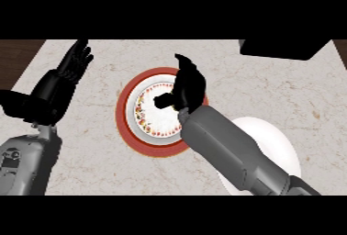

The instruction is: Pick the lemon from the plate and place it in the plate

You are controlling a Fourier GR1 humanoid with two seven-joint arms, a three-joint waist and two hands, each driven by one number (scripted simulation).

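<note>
Pale marble counter (pixel 102 151) fills our view, with dark wood showing past its far left corner and a black box (pixel 281 48) at the far right edge. Our right hand (pixel 186 89) hangs over a red-rimmed plate (pixel 129 124) whose white centre carries a ring of small coloured marks. We see the fingers reaching away from us, clearly bent, with the thumb jutting out to the left over the plate's white middle. We cannot make out the lemon anywhere: if it lies on the red-rimmed plate, our hand and grey forearm cover it, and nothing shows between thumb and fingers. Nearer to us than that hand, and to its right, sits a plain white plate (pixel 278 142), partly hidden under the same forearm; it lies just beside the red-rimmed one, though the arm hides whether they touch. Our left hand (pixel 75 64) rests open well to the left of the plates, fingers straight and pointing toward the far edge of the counter, holding nothing.
</note>
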